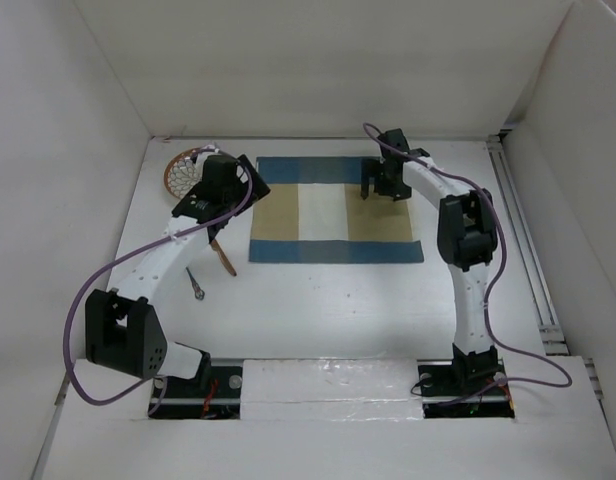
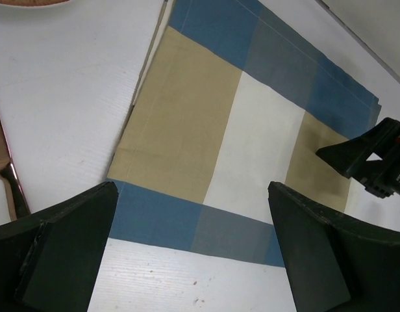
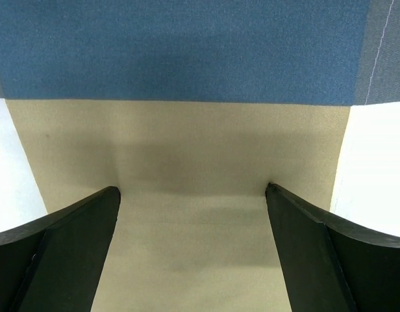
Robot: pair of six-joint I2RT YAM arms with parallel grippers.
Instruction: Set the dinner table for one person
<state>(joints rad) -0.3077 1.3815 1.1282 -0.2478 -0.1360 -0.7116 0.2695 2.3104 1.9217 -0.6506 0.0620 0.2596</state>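
Note:
The white dinner table (image 1: 328, 310) carries a blue-and-tan checked placemat (image 1: 335, 210), lying flat at the middle back. My left gripper (image 1: 248, 180) is open and empty, hovering over the mat's left edge. In the left wrist view (image 2: 192, 195) its jaws frame the mat's blue border (image 2: 187, 224). My right gripper (image 1: 371, 188) is open and empty, with its tips down on or just above the tan patch near the mat's far right. In the right wrist view (image 3: 192, 188) tan cloth (image 3: 187, 162) fills the gap between the jaws. The right gripper also shows in the left wrist view (image 2: 372, 159).
A round plate with an orange-brown rim lies at the back left, partly hidden by my left arm. A copper-coloured utensil (image 1: 224, 256) and a silver one (image 1: 195, 283) lie on the table left of the mat. White walls enclose the table.

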